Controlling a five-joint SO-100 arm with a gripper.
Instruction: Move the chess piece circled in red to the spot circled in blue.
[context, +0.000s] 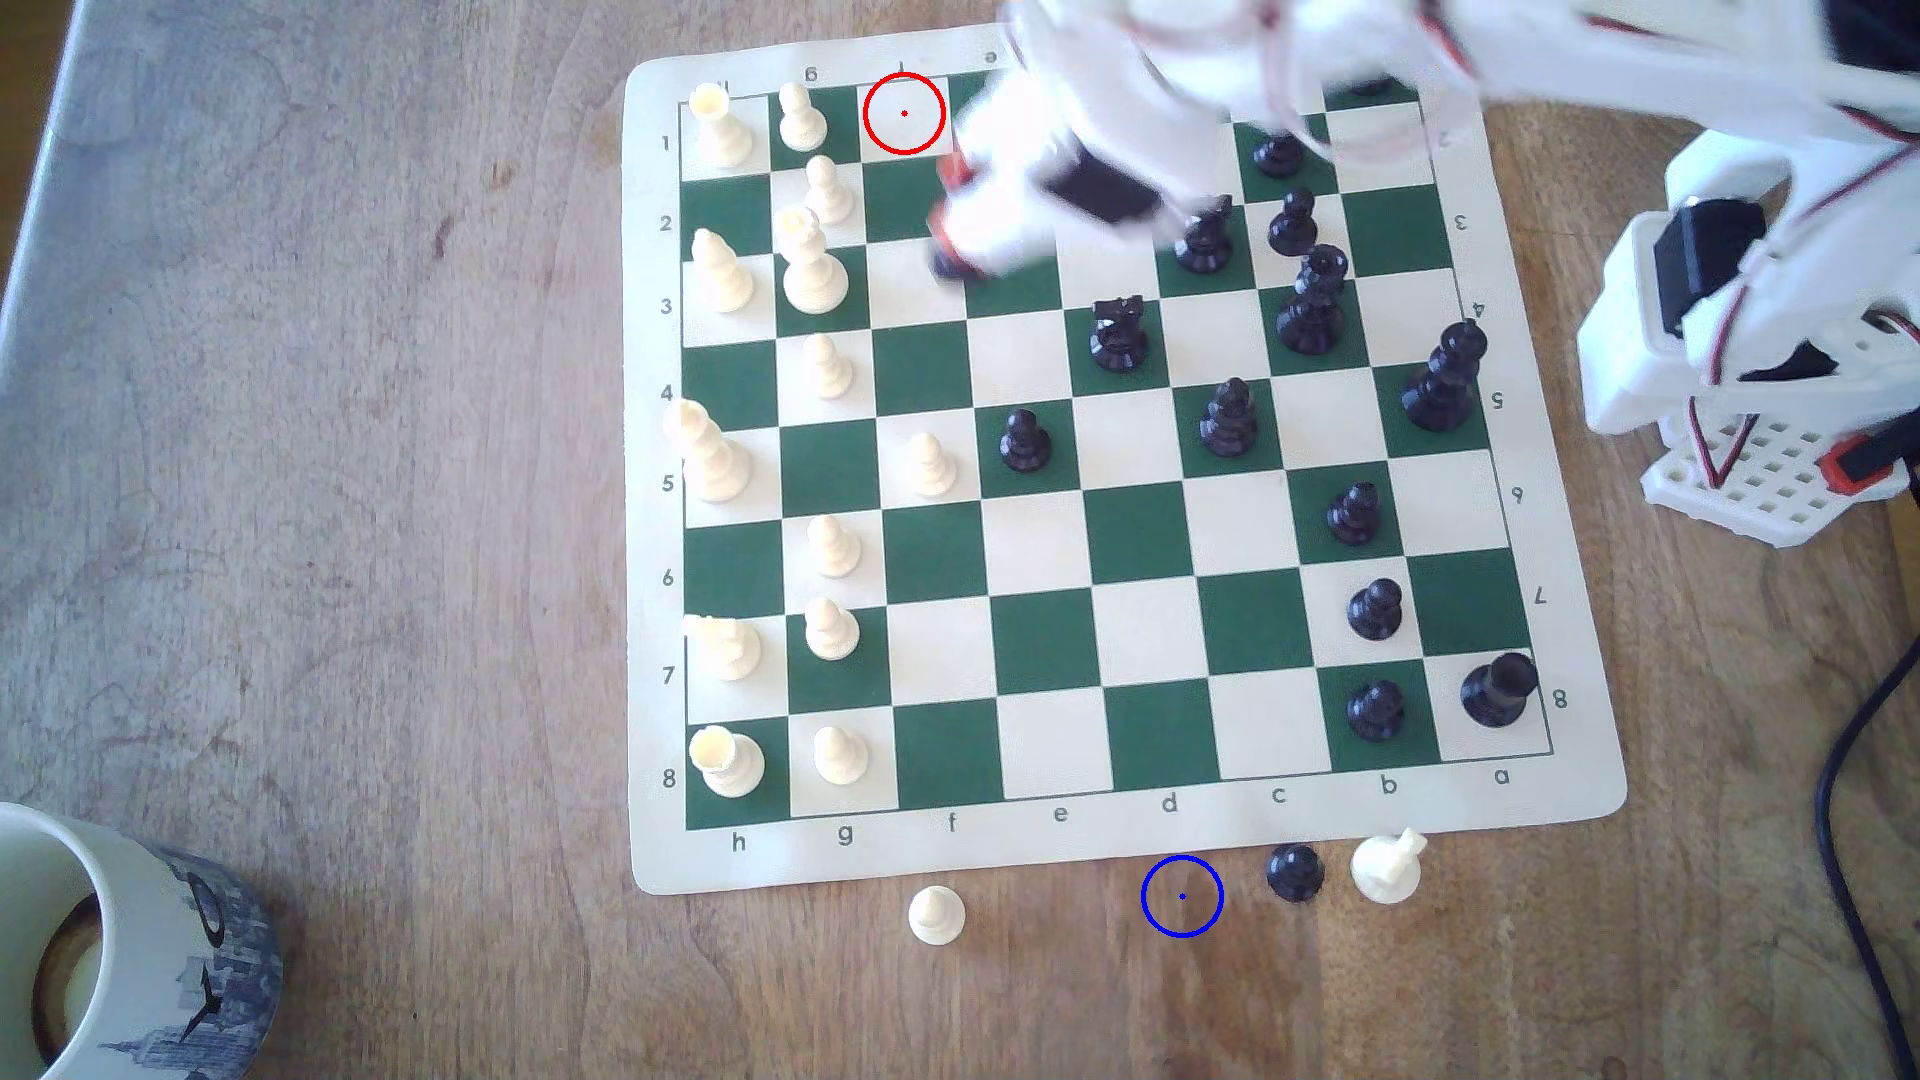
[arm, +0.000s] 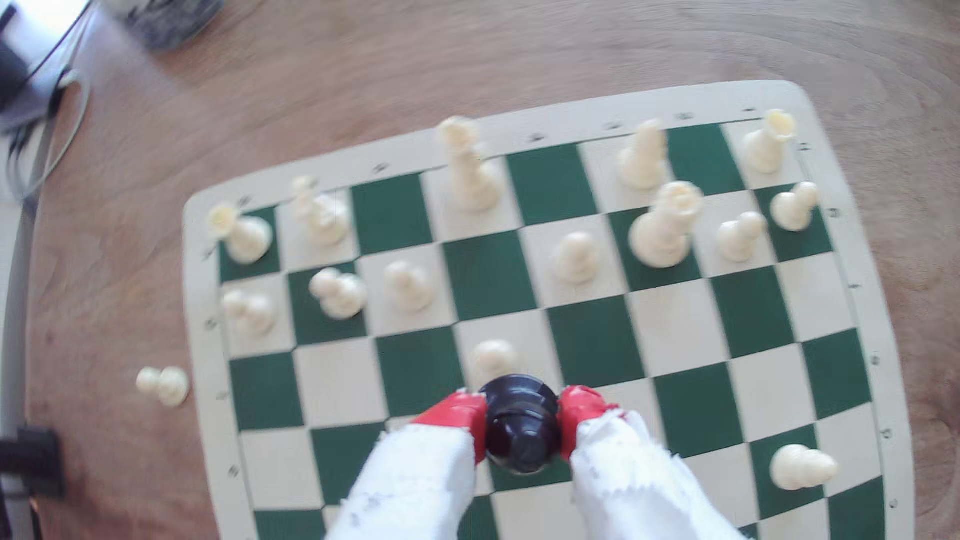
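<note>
The gripper (arm: 521, 423), its white fingers tipped in red, is clamped on the glossy black bishop-like piece (arm: 519, 426), held above the green-and-cream vinyl chess mat (context: 1590, 727); the wrist view looks down on the piece's top. In the blurred exterior view the gripper hangs over the squares near the empty red ring (context: 904, 113). The blue ring (context: 1181, 896) lies on bare wood grain beyond the mat's edge, just beside a black pawn (context: 1295, 871) and a cream piece (context: 1388, 864).
</note>
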